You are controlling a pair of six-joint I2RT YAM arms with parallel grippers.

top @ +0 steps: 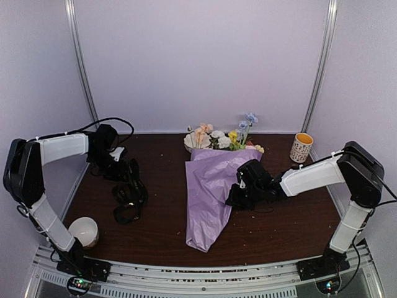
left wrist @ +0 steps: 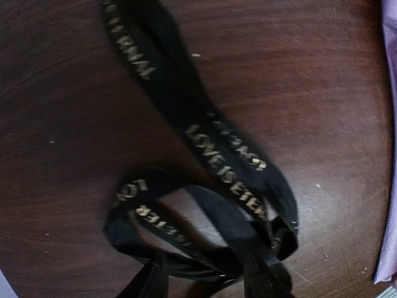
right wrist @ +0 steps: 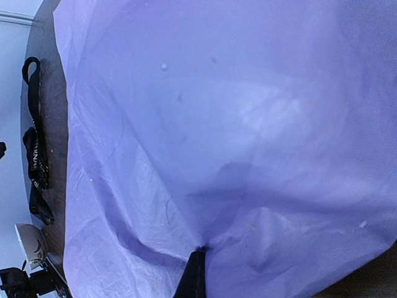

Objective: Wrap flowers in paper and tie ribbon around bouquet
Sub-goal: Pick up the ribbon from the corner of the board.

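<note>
White bowl [top: 84, 231] seen near-left of bouquet [top: 208, 205], on tabletop [top: 161, 239]. Ribbon [left wrist: 217, 167] heaped left of bouquet; left gripper [left wrist: 208, 279] positioned over it, jaws apart, loops lying between. Right gripper [right wrist: 195, 273] placed at bouquet's right flank, jaws pinched together on paper [right wrist: 217, 124]. Flowers [top: 217, 139] exposed at bouquet's far end. Mug [top: 301, 148] set far-right of bouquet.

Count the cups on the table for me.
2. A white cup sits at the near left corner; a patterned mug with an orange inside stands at the far right corner. The paper could hide another.
</note>
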